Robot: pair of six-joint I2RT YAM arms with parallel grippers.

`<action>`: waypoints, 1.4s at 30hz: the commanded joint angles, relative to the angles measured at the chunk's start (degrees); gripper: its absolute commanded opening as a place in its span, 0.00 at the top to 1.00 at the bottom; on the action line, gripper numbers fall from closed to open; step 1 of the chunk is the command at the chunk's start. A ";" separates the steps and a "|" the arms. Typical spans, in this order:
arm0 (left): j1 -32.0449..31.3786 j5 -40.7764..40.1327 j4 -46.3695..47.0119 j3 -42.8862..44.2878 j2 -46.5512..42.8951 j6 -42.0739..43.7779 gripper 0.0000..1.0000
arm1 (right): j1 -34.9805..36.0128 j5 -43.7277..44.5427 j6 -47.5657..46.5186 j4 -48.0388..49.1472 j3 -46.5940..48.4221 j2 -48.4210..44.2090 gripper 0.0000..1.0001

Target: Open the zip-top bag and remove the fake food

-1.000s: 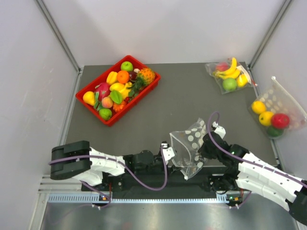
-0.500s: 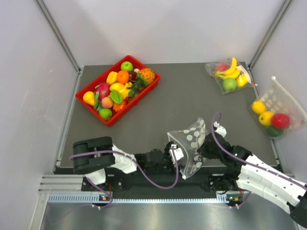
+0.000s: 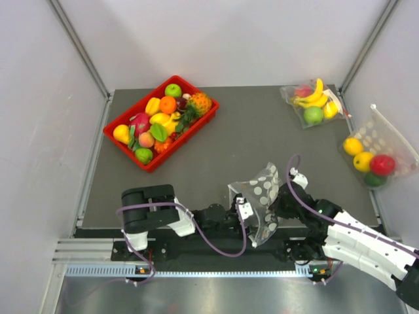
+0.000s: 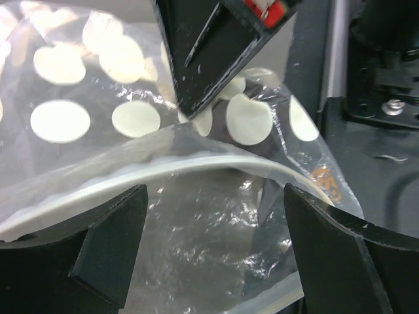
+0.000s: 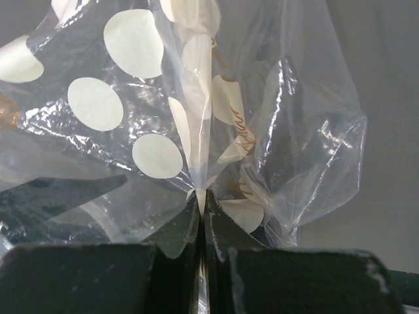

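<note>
The zip-top bag (image 3: 262,190) is clear with pale round dots and hangs crumpled at the near table edge. My right gripper (image 3: 277,200) is shut on a fold of its plastic (image 5: 201,190) and holds it up. My left gripper (image 3: 243,208) is open at the bag's left side. In the left wrist view its fingers (image 4: 105,248) stand wide apart, with the white zip strip (image 4: 163,167) and clear plastic (image 4: 196,248) between them. No fruit shows inside the bag. A peach (image 3: 146,139), an orange (image 3: 167,104) and a green fruit (image 3: 143,155) lie in the red tray (image 3: 208,111).
The red tray at the back left holds several fruits. A clear bag with bananas and a green apple (image 3: 313,104) lies at the back right. A bigger dotted bag of yellow and red fruit (image 3: 376,154) leans at the right edge.
My left arm has swung to the right and its open gripper has come up against the bag. The bag's left side is pushed in a little. My right gripper stays shut on the bag.
</note>
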 commanded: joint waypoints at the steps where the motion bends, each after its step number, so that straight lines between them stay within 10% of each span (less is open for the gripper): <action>1: 0.12 4.20 11.60 0.77 1.40 -3.47 0.11 | 1.13 0.10 1.12 2.14 -1.33 0.12 1.00; 14: 0.12 6.75 23.39 3.40 8.95 -7.69 0.05 | 1.83 -0.25 2.62 1.62 -2.21 -0.75 0.98; 22: 0.12 7.19 23.40 6.83 10.72 -8.22 0.05 | 4.03 6.67 5.78 -8.04 1.92 -4.17 0.43; 42: 2.23 -8.72 22.42 5.69 12.30 -6.64 0.02 | 9.04 13.11 13.70 -16.41 4.38 -3.05 0.44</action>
